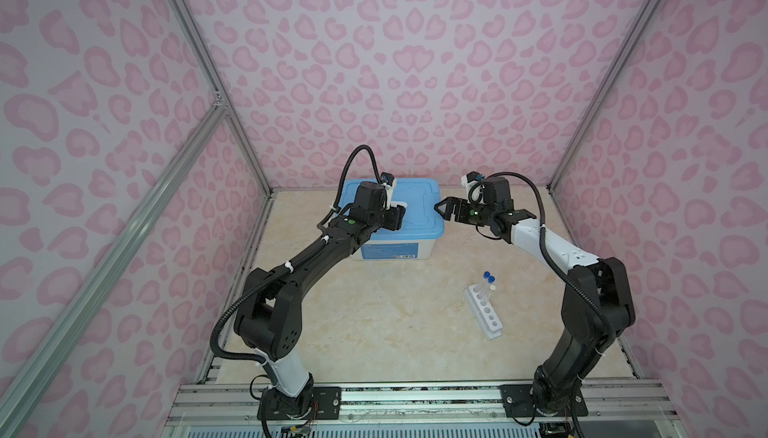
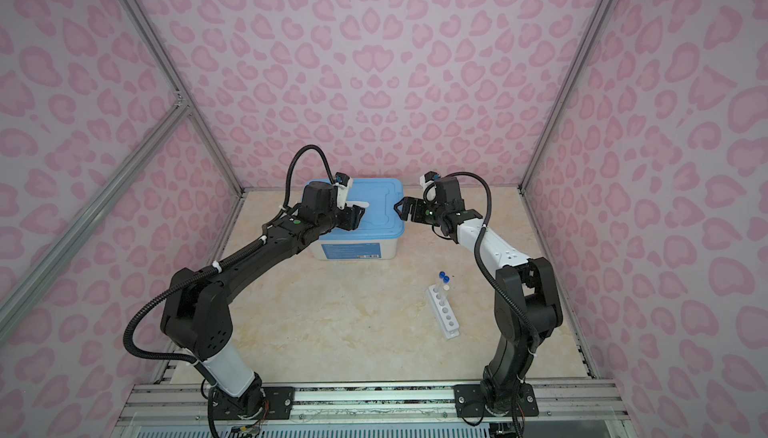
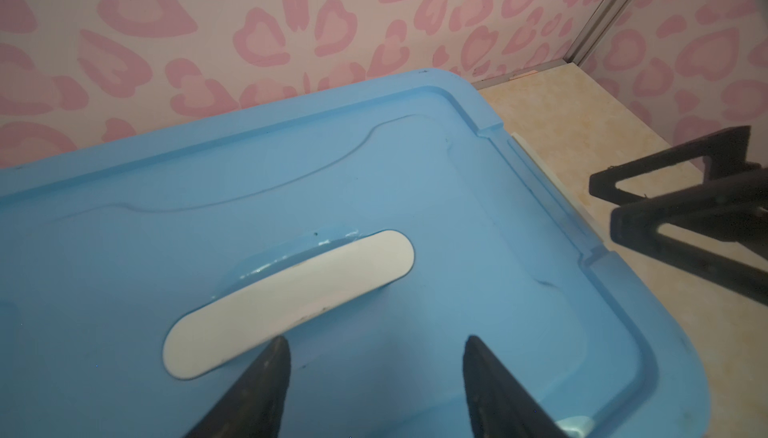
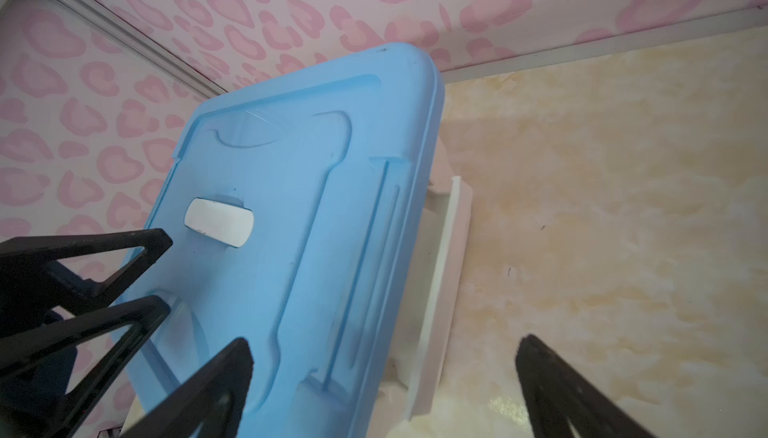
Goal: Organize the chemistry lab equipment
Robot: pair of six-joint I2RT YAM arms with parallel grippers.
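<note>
Two blue-capped tubes (image 1: pixel 491 279) stand in the rack (image 1: pixel 488 319), which runs eleven to five o'clock. Left hand (image 3: pixel 374 344) and right hand (image 4: pixel 386 342) gape empty.

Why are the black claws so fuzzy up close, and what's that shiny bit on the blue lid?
Left wrist view: the left gripper sits too near the lens, so it blurs; light glints on the blue lid beside the white handle. Right wrist view: the right gripper blurs likewise.
</note>
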